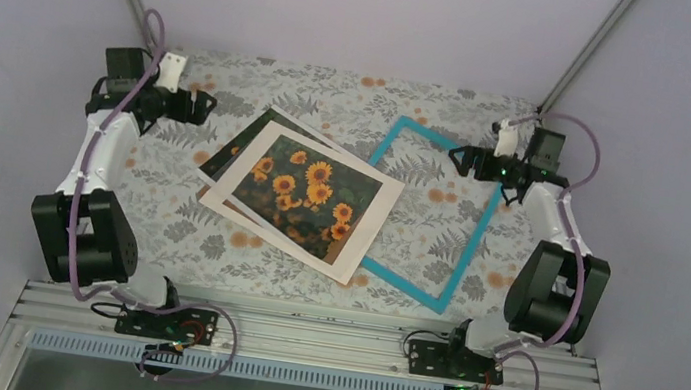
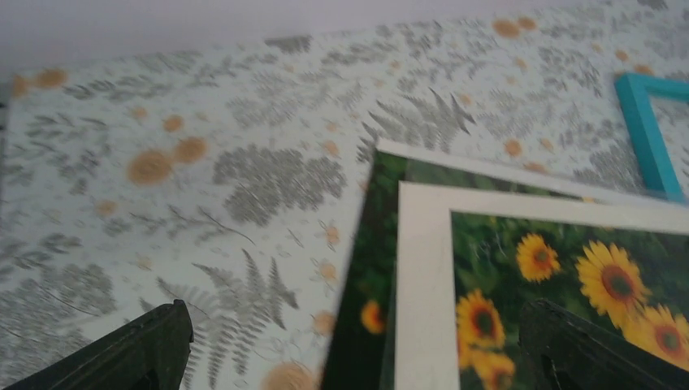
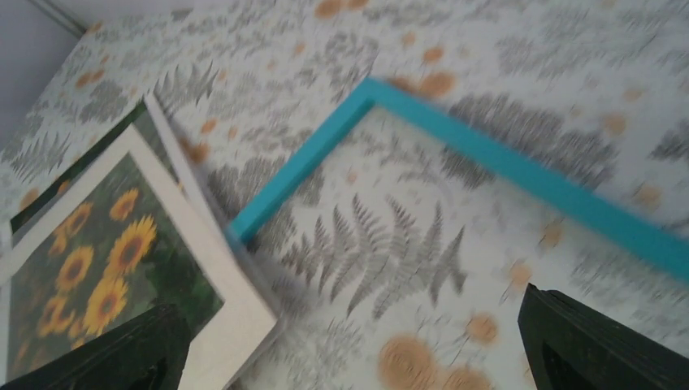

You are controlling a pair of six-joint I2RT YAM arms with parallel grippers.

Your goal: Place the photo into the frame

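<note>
Fern-and-blossom printed tablecloth [image 1: 333, 103] covers the whole work surface in the top view.

Large thin teal-blue rectangular picture frame [image 1: 468, 250] lies flat right of centre, rotated diamond-wise. It's empty, with cloth visible through it. Teal side faces up, so I'd guess it needs flipping or loading from behind.

White cardboard border sheet with a rectangular opening [image 1: 370, 221] sits at centre. Its right corner lies over the frame's left rail, and the right wrist view confirms that overlap.

Sunflower paper print, orange-yellow blooms on a dark green ground [image 1: 306, 195], is under that border sheet and shows through the opening. Its upper-left corner pokes out skewed. So the photo is centre-left and outside the frame, at most touching its left rail. Not inserted yet, and I read the task as not started.

Left gripper [image 1: 204, 104] hovers upper left, aimed at the print's exposed corner. Fingers are spread wide and hold nothing. That looks like a sensible staging spot, since that corner is the only free edge of the print.

Right gripper [image 1: 459, 160] hovers upper right over the frame's top rail. Fingers are fully apart and empty. Probably there to pin or lift the frame.

Risk: pulling the print drags the border sheet along and nudges the frame.
</note>
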